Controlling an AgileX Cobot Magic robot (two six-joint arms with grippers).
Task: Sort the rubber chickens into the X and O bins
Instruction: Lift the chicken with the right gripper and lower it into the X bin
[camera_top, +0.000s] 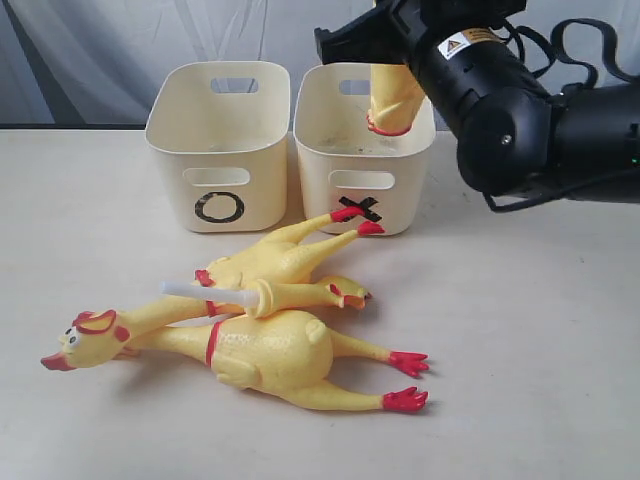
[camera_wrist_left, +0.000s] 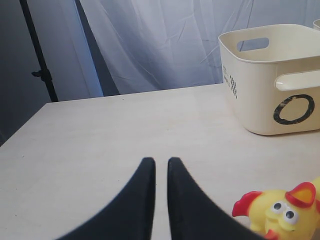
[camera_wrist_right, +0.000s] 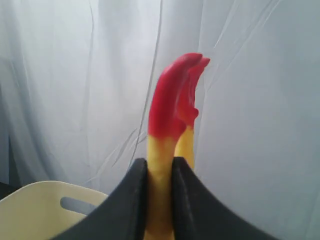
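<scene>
The X bin (camera_top: 330, 150) stands at 3 o'clock of the O bin (camera_top: 180, 150). At 6 o'clock of both, the loose rubber chickens (camera_top: 270, 355) lie piled on the table (camera_top: 520, 350), long axes running roughly 9 to 3. 1 hanging chicken (camera_top: 395, 95) is upright over the X bin, its feet clamped in the right gripper (camera_wrist_right: 160, 162). The bin lies straight beneath, so letting go should drop it in. The left gripper (camera_wrist_left: 161, 161), jaws nearly together and empty, sits by the pile's 9 o'clock end.

The rubber chickens (camera_top: 275, 355) look like smooth, slightly glossy rubber, the bins (camera_top: 175, 165) smooth satin cream plastic, the tabletop (camera_top: 530, 340) matt and pale, the curtain (camera_wrist_left: 165, 45) thin sheer cloth.
</scene>
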